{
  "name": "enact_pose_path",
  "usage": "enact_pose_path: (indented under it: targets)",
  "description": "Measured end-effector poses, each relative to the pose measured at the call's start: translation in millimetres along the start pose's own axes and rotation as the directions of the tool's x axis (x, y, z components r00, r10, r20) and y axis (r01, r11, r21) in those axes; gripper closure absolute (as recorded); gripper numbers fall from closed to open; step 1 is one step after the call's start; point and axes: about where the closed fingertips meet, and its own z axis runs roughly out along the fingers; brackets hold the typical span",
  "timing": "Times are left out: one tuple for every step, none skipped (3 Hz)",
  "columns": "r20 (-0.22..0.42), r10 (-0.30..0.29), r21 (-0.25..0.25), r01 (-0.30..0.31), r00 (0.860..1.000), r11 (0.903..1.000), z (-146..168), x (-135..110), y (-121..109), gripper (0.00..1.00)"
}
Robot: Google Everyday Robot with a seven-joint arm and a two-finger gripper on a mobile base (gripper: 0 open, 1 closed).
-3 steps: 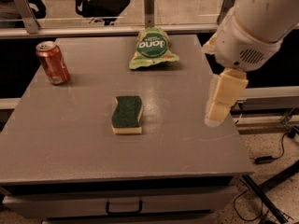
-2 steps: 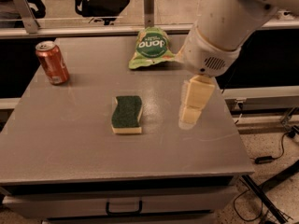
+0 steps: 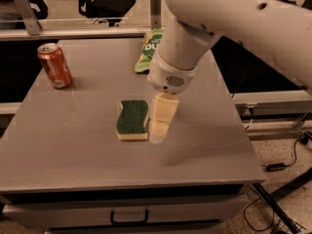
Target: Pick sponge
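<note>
The gripper (image 3: 157,134) hangs tip-down just right of the sponge (image 3: 132,119). It shows as one pale cream block seen from the side, and whether it is spread or closed does not show from this angle. Its tip is low over the table (image 3: 73,145), level with the sponge's near right corner. Whether it touches the sponge or the tabletop is not clear, though nothing is seen gripped in it.

The sponge lies flat near the middle of the table, dark green side up over a pale yellow layer, with wavy long edges. It runs roughly front to back.

Above the gripper sits a rounded white wrist housing (image 3: 170,79) with a small vent grille. From there the thick white arm (image 3: 234,18) rises up and to the right, filling the upper right of the view.

Behind the wrist, a green bag (image 3: 146,52) lies on the far part of the table, partly hidden by the arm. A red can (image 3: 55,65) stands upright near the far left corner, well apart from the sponge.

The table is grey, with a drawer handle (image 3: 129,216) on its front. A black chair (image 3: 105,1) stands beyond the far edge, and cables (image 3: 280,165) lie on the floor at the right.
</note>
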Motion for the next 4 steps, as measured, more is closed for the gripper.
enact_pose_path:
  targets:
    - [0.016, -0.012, -0.02, 0.012, 1.0, 0.9997, 18.1, -18.3, 1.0, 0.0]
    - [0.018, -0.018, -0.043, 0.019, 1.0, 0.9989, 41.1, -33.8, 4.3, 0.0]
    - [0.014, -0.018, -0.06, 0.019, 1.0, 0.998, 54.6, -40.8, 6.5, 0.02]
    - [0.01, -0.015, -0.069, 0.015, 1.0, 0.9975, 59.9, -44.6, 8.1, 0.25]
